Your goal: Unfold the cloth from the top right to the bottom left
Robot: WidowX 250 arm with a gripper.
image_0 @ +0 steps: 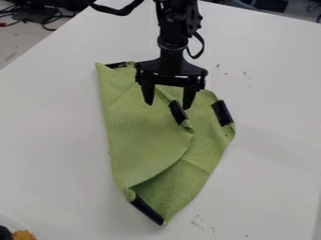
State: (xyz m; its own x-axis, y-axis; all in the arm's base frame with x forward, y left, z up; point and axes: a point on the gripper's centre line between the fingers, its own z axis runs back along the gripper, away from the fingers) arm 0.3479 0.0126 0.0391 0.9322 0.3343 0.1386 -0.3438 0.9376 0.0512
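One white worktop (276,154) fills most of the view, with small dark marks scattered on it to the upper right and near the bottom. Beyond its slanting upper-left edge lies a grey floor (16,44) with dark equipment and tangled cables (47,21), a red one among them. More dark objects stand in the room past the far edge. At the lower-left corner of the view are an orange-yellow thing (25,235) and a black one (5,233) beside it.

The green cloth (147,136) lies on the worktop around the middle of the view, partly folded over itself. Its long axis runs from the broad upper end down to a narrow tip, which points toward the bottom of the view and slightly right. The left side is nearly straight; the right side slants inward to the tip. Four black strips show: at the upper-left corner, on the flap's corner near the middle, at the right, and along the lower tip.

The claw (168,103) hangs over the cloth's upper part, open, its two sides well apart and pointing down, the flap's strip just below them. White worktop stretches out on both sides of the cloth, more broadly to the right.
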